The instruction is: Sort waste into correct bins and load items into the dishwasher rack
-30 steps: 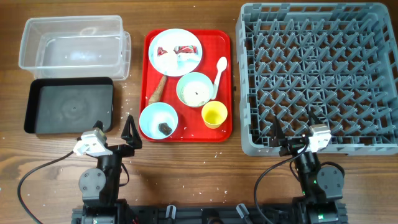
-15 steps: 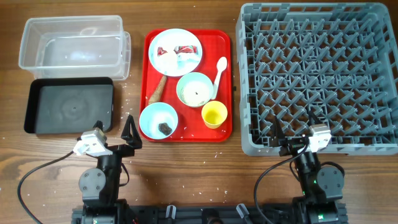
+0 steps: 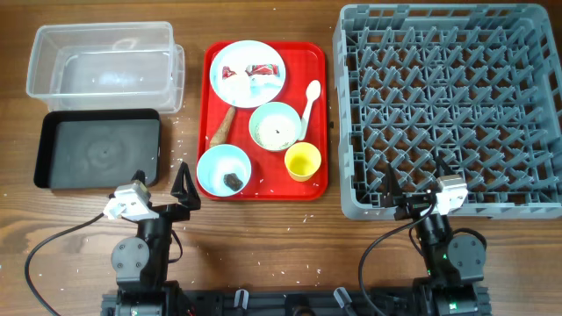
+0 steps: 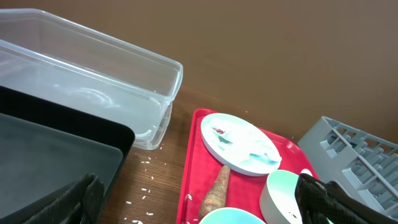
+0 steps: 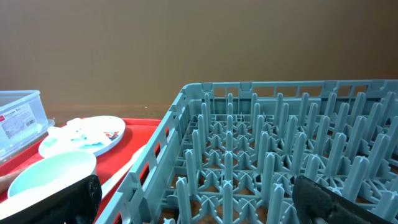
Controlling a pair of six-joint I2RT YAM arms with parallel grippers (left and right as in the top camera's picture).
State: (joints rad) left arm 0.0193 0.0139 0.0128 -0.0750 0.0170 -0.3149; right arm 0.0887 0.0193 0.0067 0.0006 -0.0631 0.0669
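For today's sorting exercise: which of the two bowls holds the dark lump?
The near bowl by the left gripper, with the lump inside; the central bowl holds only white specks.

The overhead view looks straight down on the whole table [image 3: 263, 246]. Both wrist views sit low near its front edge, facing away across it. The two share the red tray [image 4: 194, 168] and plate [image 4: 239, 143].
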